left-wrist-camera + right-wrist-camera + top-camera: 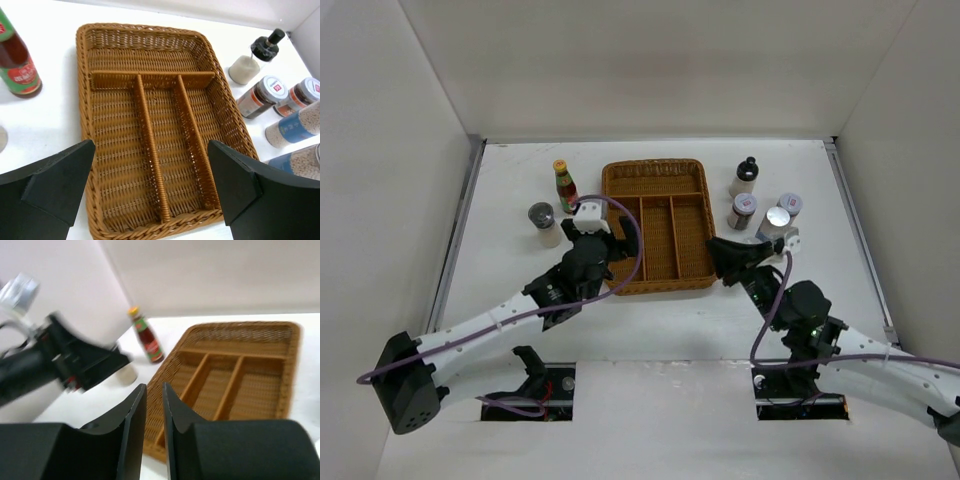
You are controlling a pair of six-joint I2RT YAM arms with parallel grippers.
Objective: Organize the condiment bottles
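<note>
A yellow-capped, red-labelled sauce bottle and a grey-lidded jar stand left of the brown wicker tray. A black-capped cream bottle and several silver-lidded shakers are to its right. My left gripper is open and empty at the tray's left edge. In the left wrist view it frames the tray, with the sauce bottle on the left and the cream bottle and shakers on the right. My right gripper is shut and empty by the tray's near right corner.
White walls enclose the table on the left, back and right. The tray's compartments hold nothing. In the right wrist view the left arm is blurred at the left, with the sauce bottle beyond it.
</note>
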